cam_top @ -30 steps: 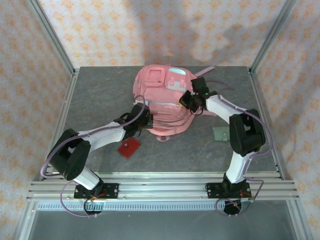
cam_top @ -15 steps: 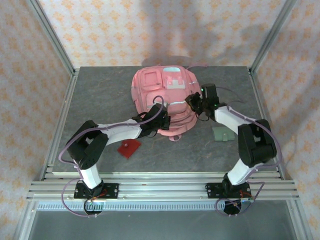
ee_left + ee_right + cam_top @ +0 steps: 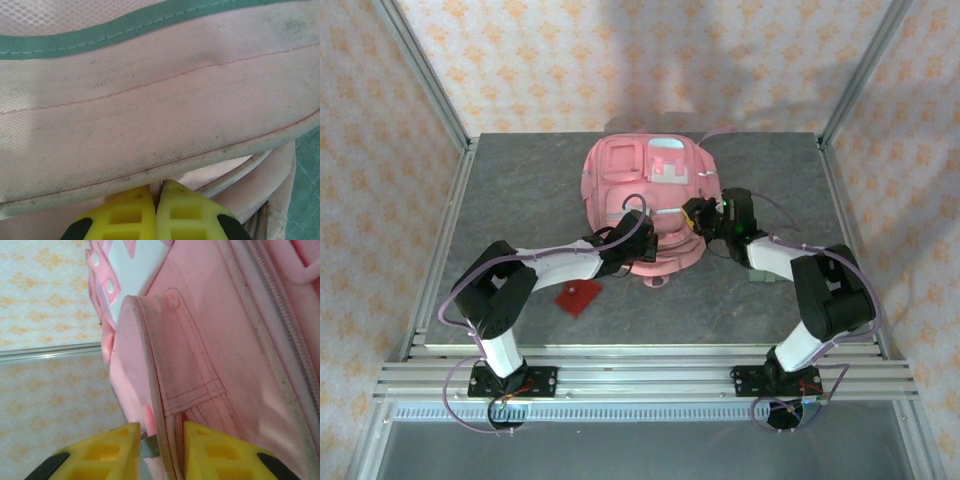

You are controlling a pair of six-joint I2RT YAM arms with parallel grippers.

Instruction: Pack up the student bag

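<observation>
**Hazards.** The student bag (image 3: 645, 195) may be dragged or swung round instead of being held for packing. The right gripper (image 3: 161, 430) is set partly open, and a stitched pink rim of the bag stands between the jaws. A narrow gap is visible on one side of that rim, so no firm clamp is indicated. If the arm is lifted in this state, the rim is likely to slip out from between the jaws. If the jaws are closed off-centre, only the piping may be caught and the fabric pulled free.

**Jaws.** The left gripper (image 3: 159, 200) is fully closed, its yellow tips meeting directly below a seamed pink panel of the bag. The panel lies immediately ahead of the jaws, with a grey-green trim band farther ahead. Whether a thin fold of fabric is nipped between the tips cannot be determined. A pull from this side against an unclamped right side may turn the bag on the table (image 3: 520, 190).
</observation>
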